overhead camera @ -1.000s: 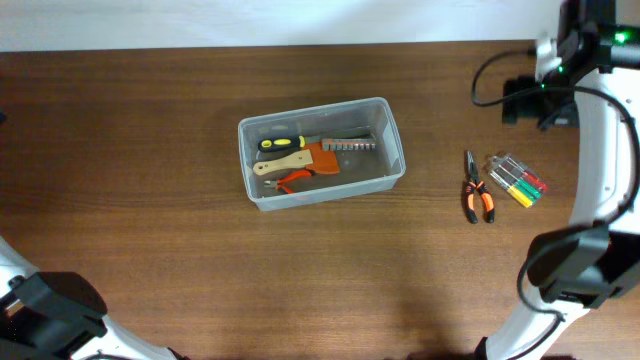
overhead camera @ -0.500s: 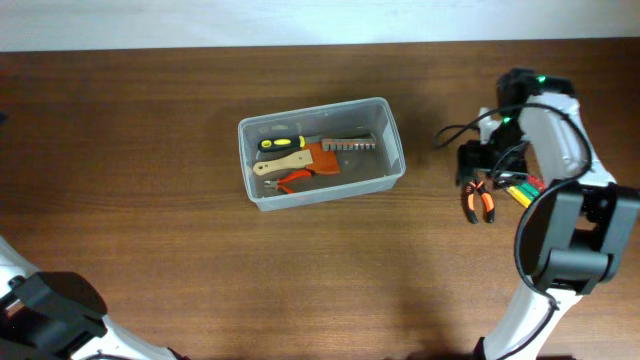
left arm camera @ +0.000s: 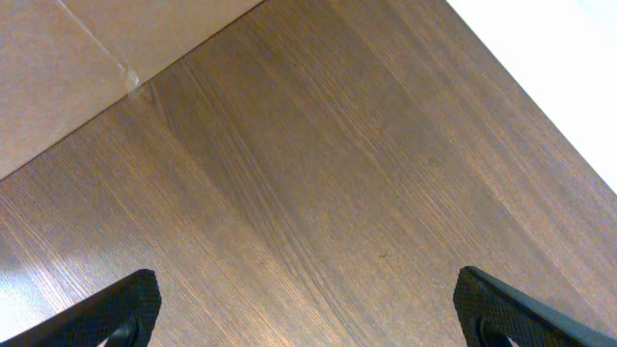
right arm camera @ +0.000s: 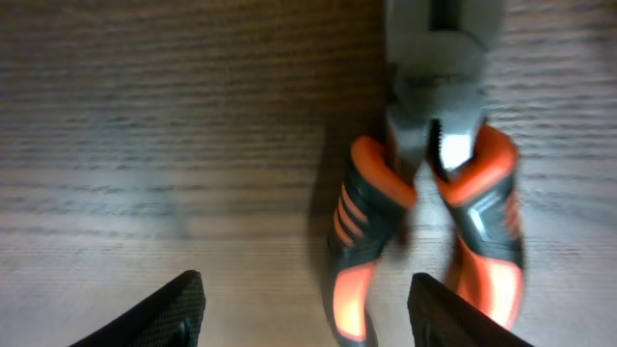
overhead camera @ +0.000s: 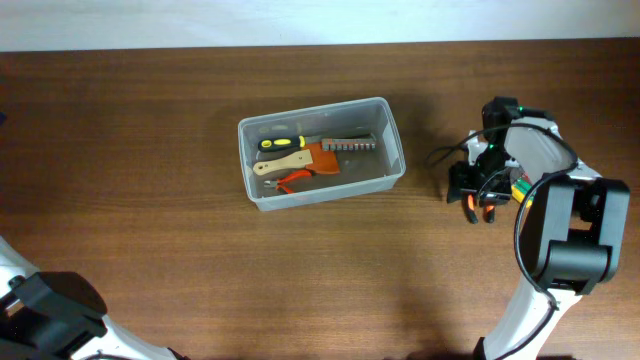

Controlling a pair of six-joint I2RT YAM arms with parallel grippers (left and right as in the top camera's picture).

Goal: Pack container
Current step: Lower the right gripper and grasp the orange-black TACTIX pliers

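Observation:
The clear plastic container (overhead camera: 385,135) sits at the table's middle. It holds a yellow-and-black screwdriver, a wooden-handled tool, an orange tool and a row of metal bits. Orange-and-black pliers (overhead camera: 478,207) lie on the table at the right; they also fill the right wrist view (right arm camera: 424,207). My right gripper (overhead camera: 473,187) is open and low over the pliers, with one pliers handle between its fingers (right arm camera: 313,313) and the other under the right finger. My left gripper (left arm camera: 308,308) is open over bare wood, away from all objects.
A clear case of coloured screwdrivers (overhead camera: 520,187) lies just right of the pliers, partly under the right arm. A black cable (overhead camera: 445,152) loops left of the right gripper. The table's far edge meets a white wall.
The right arm swung from the far right corner down and left onto the pliers, and now covers most of them. The container and left arm have not moved.

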